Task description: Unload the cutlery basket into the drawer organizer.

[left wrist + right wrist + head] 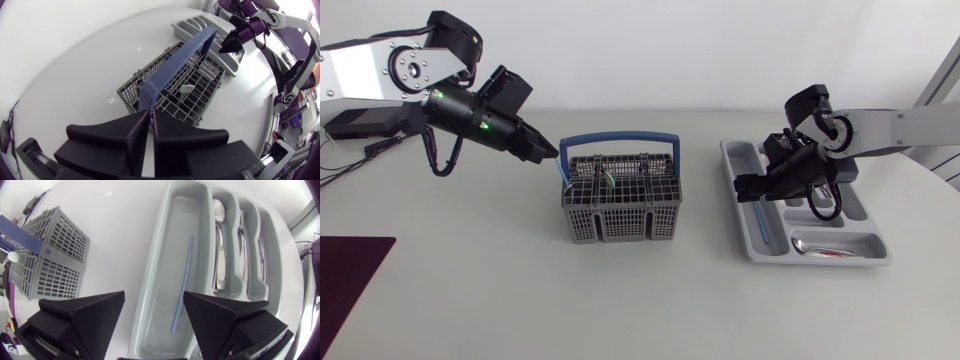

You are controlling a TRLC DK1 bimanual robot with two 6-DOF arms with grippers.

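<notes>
While the left gripper (149, 119) is held at the near end of the blue handle (192, 47), its fingers are drawn almost together, with only a slit between them. Contact with the handle cannot be told. The cutlery basket (620, 208) is set upright mid-table, and a pale rounded utensil end (186, 88) is seen inside it. The drawer organizer (744, 235) is placed well apart, to its right. The right gripper (154, 300) is hung over the long compartment, fingers spread wide, nothing held. A blue stick (182, 280) is laid in that compartment under the gap. A spoon (218, 215) and other cutlery are laid in the neighbouring slots.
</notes>
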